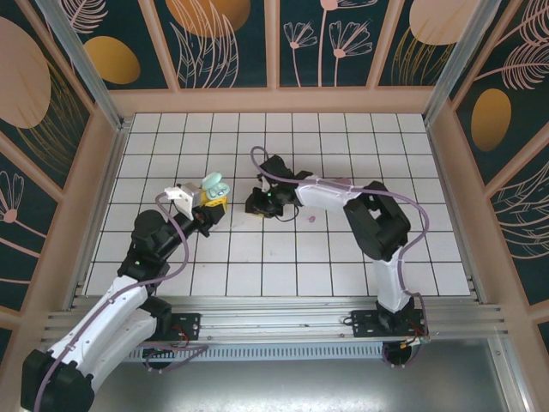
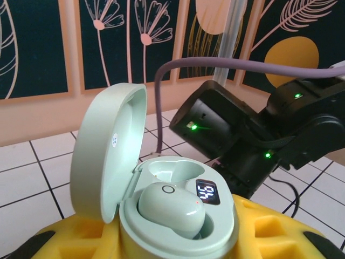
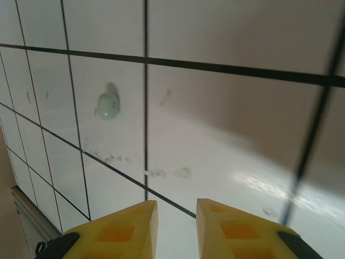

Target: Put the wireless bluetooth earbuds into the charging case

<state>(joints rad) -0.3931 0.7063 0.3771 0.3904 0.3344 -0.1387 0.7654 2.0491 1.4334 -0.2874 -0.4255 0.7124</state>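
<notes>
My left gripper (image 2: 172,245) is shut on a pale mint-green charging case (image 2: 215,237), its yellow fingers (image 2: 272,229) pressing either side. The lid (image 2: 102,145) stands open to the left. One mint earbud (image 2: 171,208) sits in the near socket; the far socket (image 2: 170,172) is bare. A small lit display (image 2: 207,192) glows on the case. From above, the case (image 1: 214,184) is held over the tiles, left of centre. My right gripper (image 3: 177,208) is open above the white floor with nothing between its fingers. A second mint earbud (image 3: 108,105) lies on a tile ahead and left of it.
The right arm's black wrist (image 2: 226,135) and purple cable (image 2: 215,65) hang close behind the case. In the top view the right gripper (image 1: 257,204) hovers just right of the left gripper (image 1: 210,204). A small purplish object (image 1: 310,216) lies on the tiles. Patterned walls enclose the floor.
</notes>
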